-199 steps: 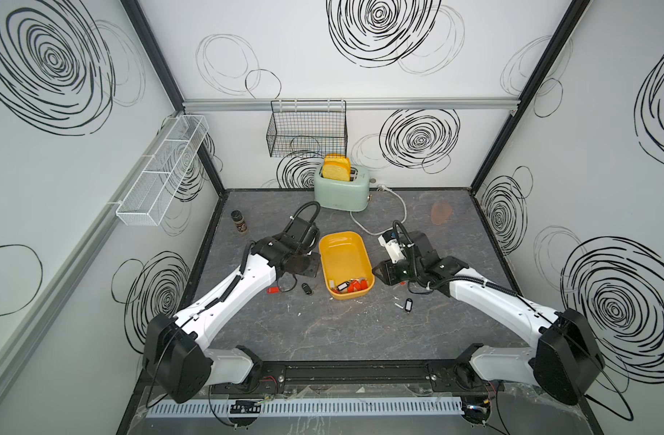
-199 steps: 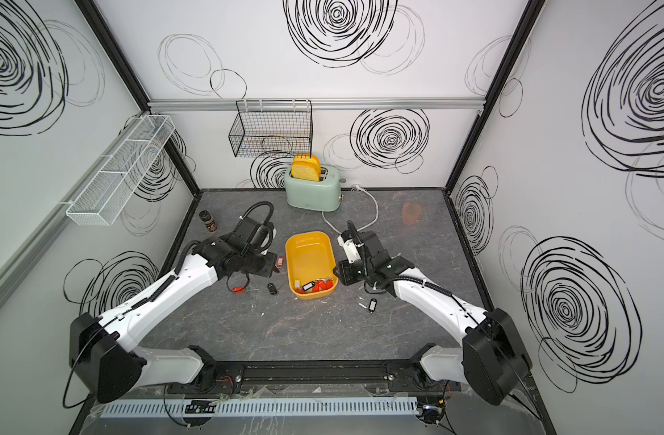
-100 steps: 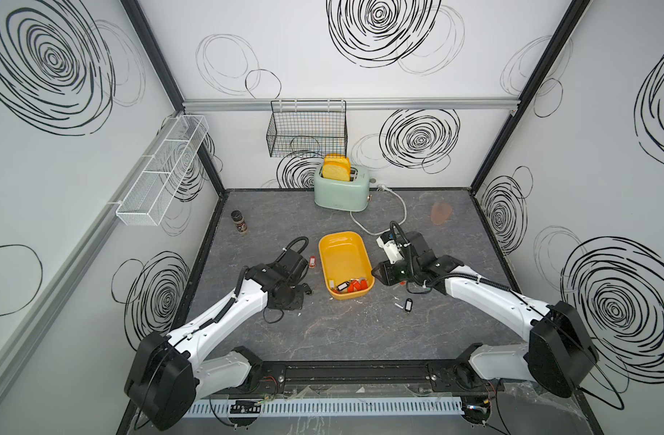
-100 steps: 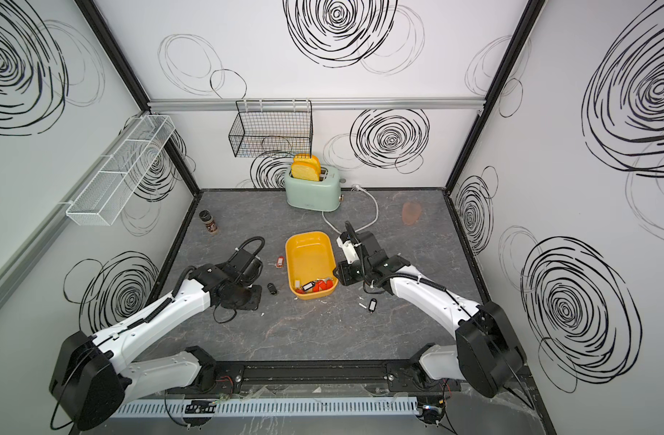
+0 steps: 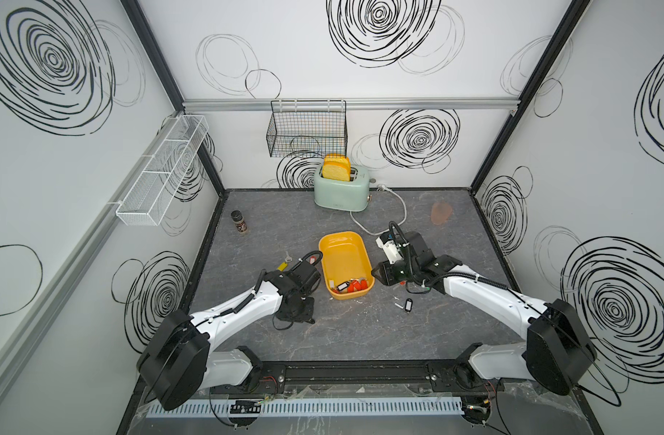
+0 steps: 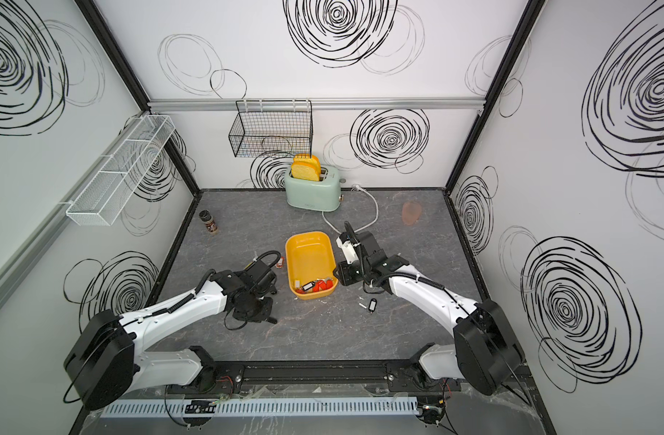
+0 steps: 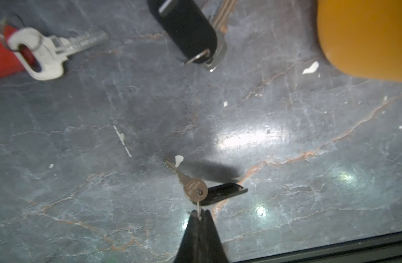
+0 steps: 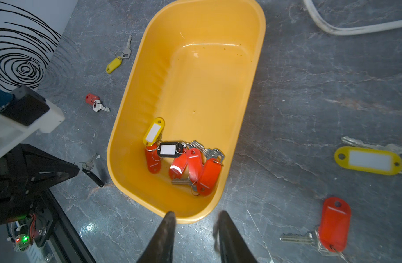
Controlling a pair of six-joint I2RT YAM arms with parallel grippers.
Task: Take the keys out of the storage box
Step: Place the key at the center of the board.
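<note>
Worktop (image 5: pixel 360 339): grey, marbled. For bearings we take the storage box (image 5: pixel 343 244) as dial centre in both top views, with 12 o'clock toward the back wall. The box lies flat at mid-worktop, its long axis running 12 to 6.

Heap of keys (image 8: pixel 190 164): inside the box at its 6 o'clock end. The tags are mostly red, with one yellow and one black on top. The metal blades are tangled underneath.

Left end effector (image 7: pixel 199 213): at 8 o'clock of the box, with the tips pinched together on the ring of the held black key (image 7: pixel 193 189). Key and tag sit just off the tips, low over the worktop. We cannot tell whether they touch it.

Right end effector (image 8: pixel 196 214): at 3 to 4 o'clock. Its fingers are parted with nothing between them, and it hovers over the box rim next to the heap.

Loose keys on the worktop:
- **9 o'clock side:** we note the left yellow key (image 8: pixel 114 63) and the left red key (image 8: pixel 94 102), both near the box wall but apart from it.
- **Left wrist view:** the spare black key (image 7: pixel 188 34) lies beside the left red key.
- **Right arm's side:** the right yellow key (image 8: pixel 368 160) and the right red key (image 8: pixel 334 223) lie clear of the box.
- **4 o'clock:** the right black key (image 5: pixel 407 304) lies alone.

Toaster (image 5: pixel 341 188): at 12 o'clock against the back wall, with bread standing in its slots.

Spice jar (image 5: pixel 239 222): upright at 10 o'clock, near the left wall.
</note>
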